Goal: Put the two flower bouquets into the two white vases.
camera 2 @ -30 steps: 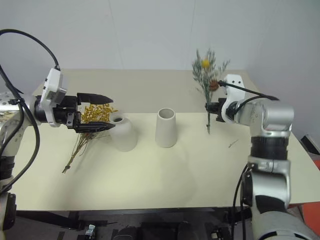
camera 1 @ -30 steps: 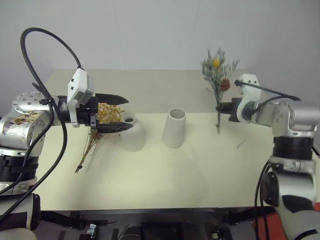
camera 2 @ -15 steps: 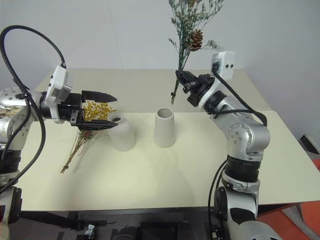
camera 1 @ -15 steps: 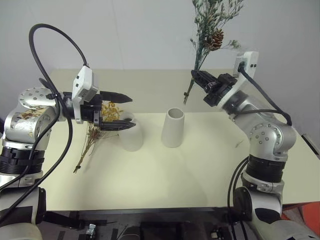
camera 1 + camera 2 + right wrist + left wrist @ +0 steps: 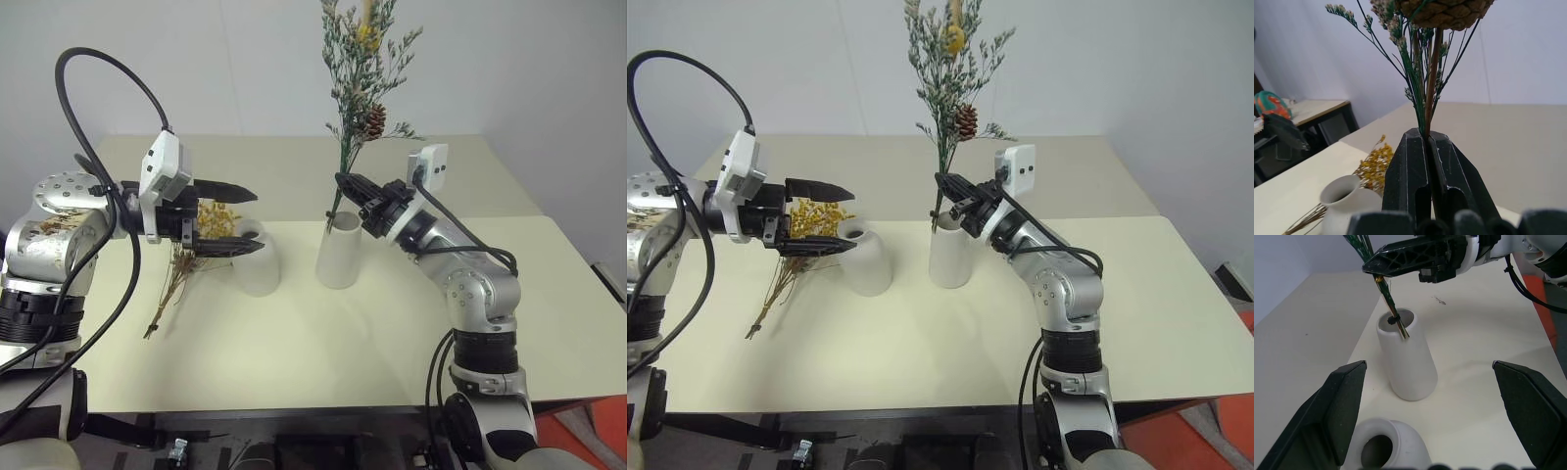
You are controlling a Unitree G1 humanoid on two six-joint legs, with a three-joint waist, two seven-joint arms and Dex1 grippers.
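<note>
My right gripper [image 5: 341,181] is shut on the stems of the grey-green bouquet [image 5: 358,78], which stands nearly upright with its pinecone [image 5: 373,121] above the fingers. The stem ends [image 5: 1395,318] hang at the rim of the wide-mouthed cylinder vase [image 5: 339,257]. To its left stands the rounded narrow-necked vase [image 5: 259,269]. The mustard-yellow bouquet [image 5: 209,221] lies on the table beside that vase, stems trailing toward the front left. Held level above the yellow blossoms, my left gripper [image 5: 257,220] is open, its fingertips near the rounded vase's neck, holding nothing.
Both vases stand mid-way back on the cream table [image 5: 392,343], with free surface in front and to the right. A small loose twig [image 5: 1439,300] lies on the table right of the cylinder vase. A plain wall rises behind the table.
My right arm swung left, bringing the grey-green bouquet up from the right of the cylinder vase until its stem ends sit at the vase's mouth. The left gripper stayed put.
</note>
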